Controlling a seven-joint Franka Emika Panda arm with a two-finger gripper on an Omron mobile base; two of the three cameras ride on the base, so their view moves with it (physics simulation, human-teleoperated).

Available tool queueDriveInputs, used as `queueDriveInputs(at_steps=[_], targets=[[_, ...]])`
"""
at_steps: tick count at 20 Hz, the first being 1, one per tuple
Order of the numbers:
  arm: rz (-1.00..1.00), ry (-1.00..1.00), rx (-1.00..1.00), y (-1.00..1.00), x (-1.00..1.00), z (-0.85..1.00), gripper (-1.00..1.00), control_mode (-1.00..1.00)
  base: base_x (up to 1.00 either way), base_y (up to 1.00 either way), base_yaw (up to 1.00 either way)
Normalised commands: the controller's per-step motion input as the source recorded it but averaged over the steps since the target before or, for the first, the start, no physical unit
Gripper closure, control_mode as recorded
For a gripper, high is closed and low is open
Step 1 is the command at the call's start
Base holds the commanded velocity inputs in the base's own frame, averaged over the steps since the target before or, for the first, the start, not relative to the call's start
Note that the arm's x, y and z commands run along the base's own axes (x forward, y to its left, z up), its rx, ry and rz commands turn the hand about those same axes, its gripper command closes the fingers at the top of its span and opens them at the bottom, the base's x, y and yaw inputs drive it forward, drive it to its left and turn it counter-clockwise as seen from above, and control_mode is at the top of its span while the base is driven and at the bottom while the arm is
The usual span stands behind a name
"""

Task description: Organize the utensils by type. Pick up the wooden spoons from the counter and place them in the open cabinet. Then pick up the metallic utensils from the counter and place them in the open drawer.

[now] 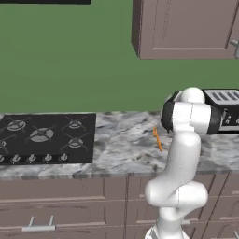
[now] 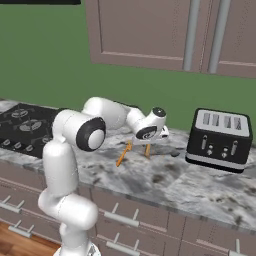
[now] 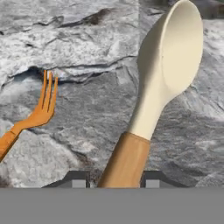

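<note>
Closest in the hand view, at the bottom centre, the gripper [image 3: 112, 181] is clamping the tan handle of the cream-bowled wooden spoon [image 3: 164, 78], one dark fingertip on either side of it. The spoon is running up to the upper right of that frame, bowl outermost, so it is slanting out across the hand; holding it by the handle end probably makes it easier to slide bowl-first onto a cabinet shelf. Whether the bowl is clear of the stone I cannot tell.

Left of centre in the same frame, an orange fork [image 3: 41, 109] is lying flat on the marbled counter [image 3: 87, 52], apart from the spoon. I take it for the orange-handled utensil bound for the drawer, waiting its turn.

In the right base view, the arm is reaching forward from the lower left, elbow raised, wrist bent down over the counter [image 2: 165, 185] at mid-frame, with two orange-brown strokes just beneath the hand. Beyond, at the right, a black toaster [image 2: 220, 137] is standing against the green wall, and closed upper cabinet doors [image 2: 145, 32] are hanging across the top.
</note>
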Motion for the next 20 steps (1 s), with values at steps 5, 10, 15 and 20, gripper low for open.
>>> queueDriveInputs(at_steps=[5, 10, 15, 20], targets=[[0.02, -0.31, 0.00, 0.06, -0.76, 0.90, 1.00, -1.00, 0.00, 0.00, 0.00], [0.01, -0.14, 0.01, 0.04, -0.97, 0.83, 1.00, -1.00, 0.00, 0.00, 0.00], [0.14, -0.02, -0.01, 0.26, -0.65, 0.98, 1.00, -1.00, 0.00, 0.00, 0.00], [0.28, -0.01, -0.10, 0.50, -0.90, 0.58, 1.00, -1.00, 0.00, 0.00, 0.00]])
